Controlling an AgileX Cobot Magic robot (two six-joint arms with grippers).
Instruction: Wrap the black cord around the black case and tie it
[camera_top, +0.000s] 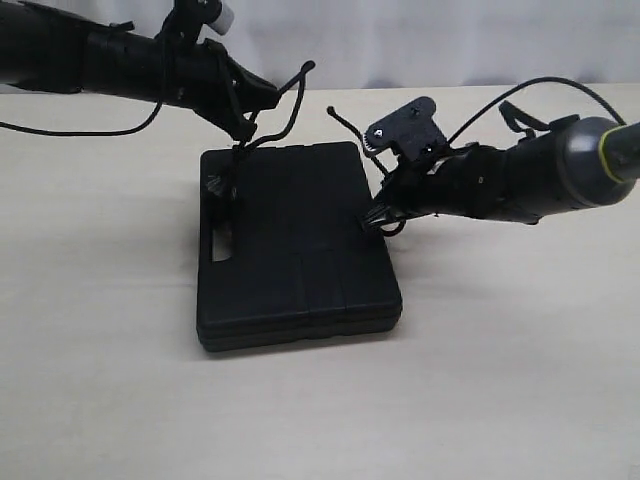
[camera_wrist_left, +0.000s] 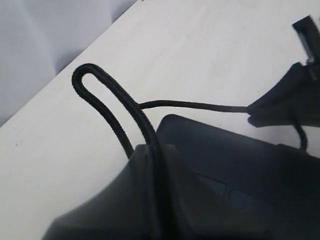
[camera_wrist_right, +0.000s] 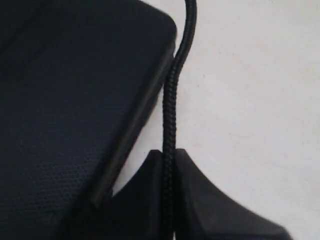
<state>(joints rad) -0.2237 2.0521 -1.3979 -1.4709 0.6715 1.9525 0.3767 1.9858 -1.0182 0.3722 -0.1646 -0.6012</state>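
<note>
left fingers pinched tight on the black cord, a loop standing out past the tips, above the case's far left corner | right fingers clamped on the same cord at the case's right edge | black case flat on pale desk

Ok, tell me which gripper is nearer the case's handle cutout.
Left. The left gripper hangs over the far corner of the black case, on its handle cutout side; the right gripper sits at the opposite edge.
</note>
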